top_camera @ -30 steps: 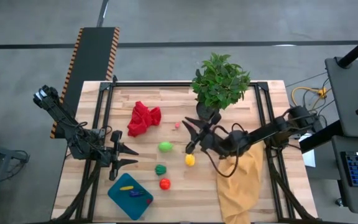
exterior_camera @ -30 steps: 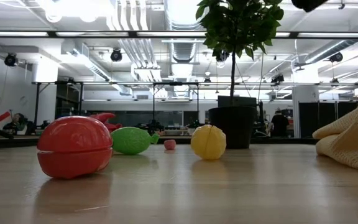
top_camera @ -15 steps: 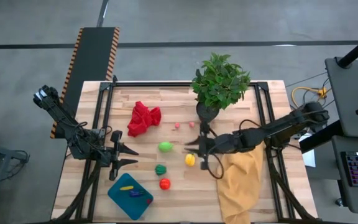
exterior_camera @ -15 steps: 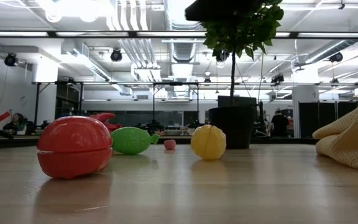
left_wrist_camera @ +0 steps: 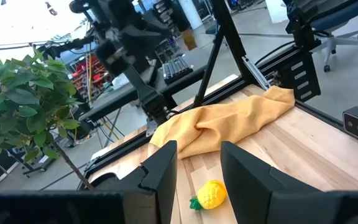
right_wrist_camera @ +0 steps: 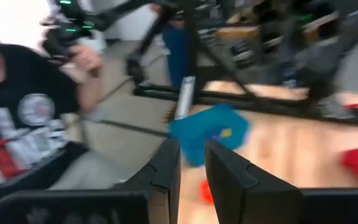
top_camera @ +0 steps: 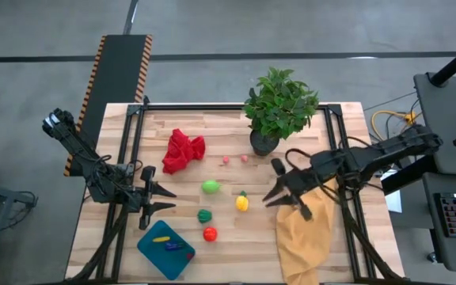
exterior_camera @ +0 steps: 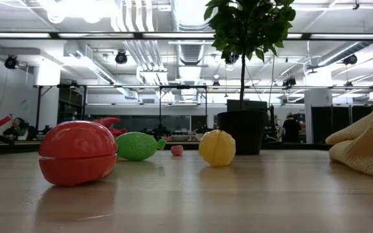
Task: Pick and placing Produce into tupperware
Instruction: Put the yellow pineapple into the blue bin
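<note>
Loose produce lies on the wooden table: a bright green piece, a dark green one, a red one, a yellow one and two tiny pink ones. The teal tupperware stands near the front left, with a yellow and a dark piece in it. My right gripper hangs above the table just right of the yellow piece, pointing toward the left edge; its fingers stand a narrow gap apart on nothing. My left gripper waits open by the left edge, above the tupperware's far side.
A potted plant stands at the back, a red cloth at the back left. A mustard-yellow cloth drapes over the front right under my right arm. A person stands beyond the table's front side.
My right gripper has drawn back from over the pink and yellow pieces toward the table's right edge. It has swung toward the front and rolled about its own line. The produce has stayed where it was.
</note>
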Robot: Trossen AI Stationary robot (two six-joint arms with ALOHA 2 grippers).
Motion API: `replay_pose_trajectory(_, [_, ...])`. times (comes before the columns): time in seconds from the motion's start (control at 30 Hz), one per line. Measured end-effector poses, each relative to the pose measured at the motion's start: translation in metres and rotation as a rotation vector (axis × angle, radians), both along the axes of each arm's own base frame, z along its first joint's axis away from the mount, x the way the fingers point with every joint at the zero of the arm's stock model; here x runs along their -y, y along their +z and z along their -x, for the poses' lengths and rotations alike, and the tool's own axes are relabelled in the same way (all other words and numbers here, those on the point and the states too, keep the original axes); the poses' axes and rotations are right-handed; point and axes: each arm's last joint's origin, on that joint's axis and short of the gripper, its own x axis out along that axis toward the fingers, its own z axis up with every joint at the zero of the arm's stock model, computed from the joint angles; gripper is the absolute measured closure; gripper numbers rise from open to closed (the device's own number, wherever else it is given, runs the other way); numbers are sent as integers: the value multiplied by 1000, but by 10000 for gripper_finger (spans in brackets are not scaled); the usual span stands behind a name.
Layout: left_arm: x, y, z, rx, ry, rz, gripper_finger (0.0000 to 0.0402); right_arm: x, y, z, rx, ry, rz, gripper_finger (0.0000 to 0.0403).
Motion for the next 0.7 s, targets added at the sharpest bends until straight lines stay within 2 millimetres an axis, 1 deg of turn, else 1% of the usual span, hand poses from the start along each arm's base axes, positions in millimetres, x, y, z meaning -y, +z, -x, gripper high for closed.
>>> replay_pose_trajectory(0.13, [0, 0, 0, 0, 0, 0, 292, 5, -12, -1, -14, -162, 78, 339])
replay_pose_trajectory(0.23, [0, 0, 0, -1, 0, -1, 292, 5, -23, -10, -44, -265, 121, 337])
replay_pose_trajectory(0.33, [0, 0, 0, -1, 0, -1, 292, 3, -31, -20, -52, -250, 220, 316])
replay_pose_trajectory(0.4, [0, 0, 0, -1, 0, -1, 292, 0, -31, -24, -31, -189, 299, 293])
replay_pose_trajectory(0.43, [0, 0, 0, 0, 0, 0, 292, 0, -27, -26, -15, -169, 330, 279])
replay_pose_trajectory(0.53, [0, 0, 0, 0, 0, 0, 292, 0, -7, -29, -5, -152, 403, 235])
replay_pose_trajectory(0.63, [0, 0, 0, -1, 0, -1, 292, 3, 14, -32, -55, -207, 474, 190])
replay_pose_trajectory(0.7, [0, 0, 0, 0, 0, 0, 292, 4, 26, -35, -103, -235, 565, 164])
